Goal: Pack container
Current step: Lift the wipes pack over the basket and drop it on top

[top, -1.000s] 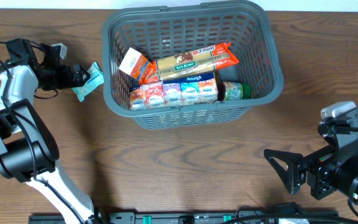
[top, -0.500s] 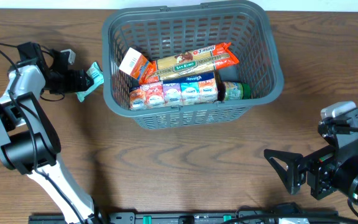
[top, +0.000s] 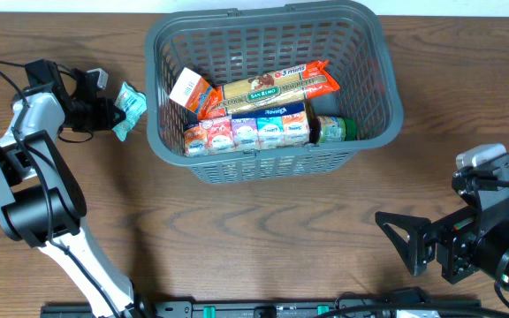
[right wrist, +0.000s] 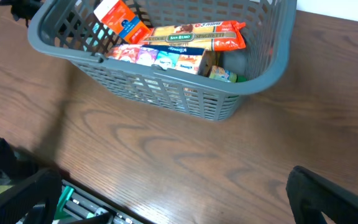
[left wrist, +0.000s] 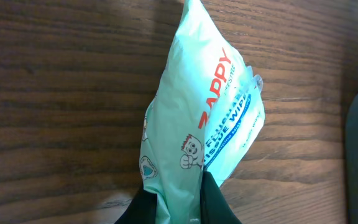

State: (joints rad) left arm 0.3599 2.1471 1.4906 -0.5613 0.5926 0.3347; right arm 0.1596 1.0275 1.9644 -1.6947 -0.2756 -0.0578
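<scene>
Wipes packet pinched beside the container

Left gripper [top: 113,113] has its fingers pressed onto one end of a mint-green wipes packet [left wrist: 197,124], near the far left corner of the counter [top: 254,230]. It is just outside the left wall of the container [top: 263,164], which sits at the middle of the far edge with boxes [top: 246,132] and a pasta pack [top: 272,87] inside. Right gripper [top: 396,245] sits spread wide near the front right corner. The hold looks thin and the packet is soft: carried too low, it could catch the thick rim and slip from the fingers, or shove the container
</scene>
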